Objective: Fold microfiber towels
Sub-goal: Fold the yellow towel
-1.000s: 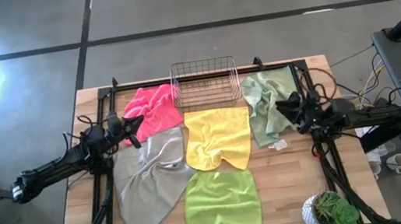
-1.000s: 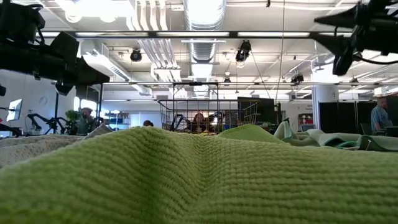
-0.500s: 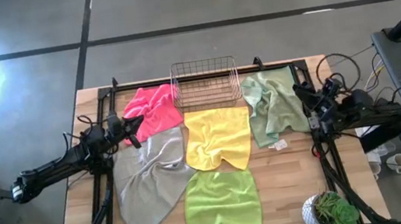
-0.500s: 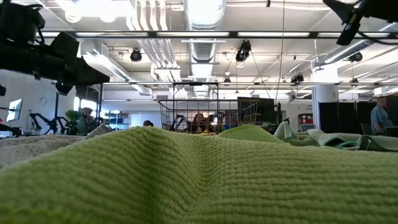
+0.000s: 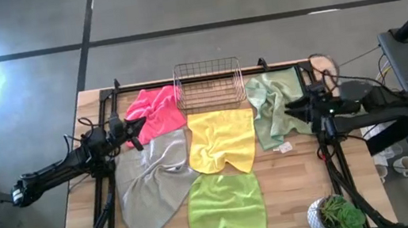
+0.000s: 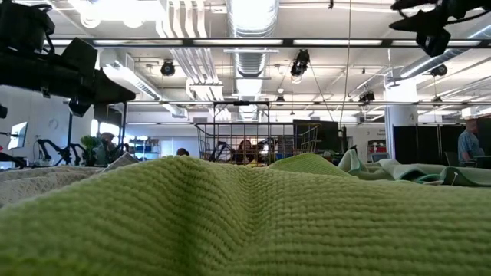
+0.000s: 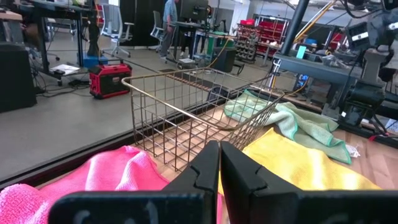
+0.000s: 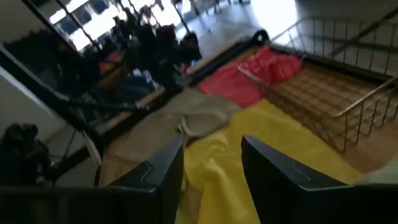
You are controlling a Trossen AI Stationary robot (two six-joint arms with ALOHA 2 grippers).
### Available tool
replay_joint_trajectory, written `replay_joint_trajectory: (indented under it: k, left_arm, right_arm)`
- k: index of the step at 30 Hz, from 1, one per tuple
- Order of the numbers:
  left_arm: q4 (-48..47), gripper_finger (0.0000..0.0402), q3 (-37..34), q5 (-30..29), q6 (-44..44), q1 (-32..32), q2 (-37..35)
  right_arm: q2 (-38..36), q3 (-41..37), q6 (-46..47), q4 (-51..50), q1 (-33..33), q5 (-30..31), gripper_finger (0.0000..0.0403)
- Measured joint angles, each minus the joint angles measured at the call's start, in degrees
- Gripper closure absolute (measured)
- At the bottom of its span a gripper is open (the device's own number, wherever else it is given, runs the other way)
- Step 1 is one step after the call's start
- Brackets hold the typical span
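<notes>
Five microfiber towels lie spread and rumpled on the wooden table: hot pink (image 5: 154, 109) at the far left, light grey (image 5: 149, 181) nearer, yellow (image 5: 222, 141) in the middle, lime green (image 5: 226, 211) at the near edge, and pale sage (image 5: 275, 108) at the far right. My left gripper (image 5: 138, 126) is shut and points level over the place where pink meets grey; its fingers (image 7: 219, 158) hold nothing. My right gripper (image 5: 293, 108) stands open, high above the sage towel's right edge (image 6: 418, 23), its fingers (image 8: 211, 152) looking across the yellow towel.
A copper wire basket (image 5: 209, 85) stands at the far middle, between the pink and sage towels. A potted plant (image 5: 337, 216) sits at the near right corner. A small white tag (image 5: 286, 147) lies below the sage towel. Black frame rails (image 5: 104, 200) run along both sides.
My right gripper has stayed high above the table's right side and tipped up from pointing steeply down to a slant, still open. The towels and my left arm have stayed where they were.
</notes>
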Motion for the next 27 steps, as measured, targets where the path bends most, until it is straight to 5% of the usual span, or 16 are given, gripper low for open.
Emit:
replay_joint_trajectory:
  k: [13,21,27]
  left_arm:
    - [0.0,0.0402,0.01,0.0,-0.13,-0.01,0.0]
    - [0.02,0.0402,0.01,0.0,-0.14,-0.01,0.01]
    - [0.04,0.0402,0.0,0.0,-0.15,-0.01,0.02]
  right_arm:
    - [14.77,1.48,1.57,-0.65,2.0,-12.96,0.0252]
    - [21.7,8.56,0.35,-0.52,7.84,-12.65,0.0252]
    - [26.64,15.03,-3.09,-10.08,10.14,-9.26,0.0252]
